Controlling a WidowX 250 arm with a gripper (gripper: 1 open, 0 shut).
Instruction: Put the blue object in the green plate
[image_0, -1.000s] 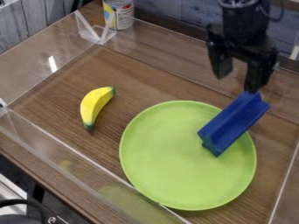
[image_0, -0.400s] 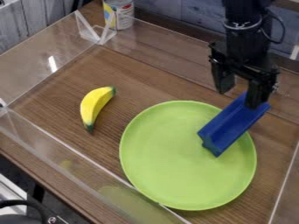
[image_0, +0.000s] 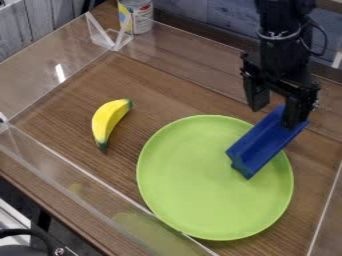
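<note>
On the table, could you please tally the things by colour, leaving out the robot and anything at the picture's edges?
Blue: 1, the block
Green: 1, the plate
Yellow: 1, the banana
Total: 3

One green plate (image_0: 214, 190), one blue block (image_0: 267, 142) — and one banana (image_0: 111, 123) to the left. One can (image_0: 135, 15) at the far back — one robot arm (image_0: 277, 45) at the far right.
</note>
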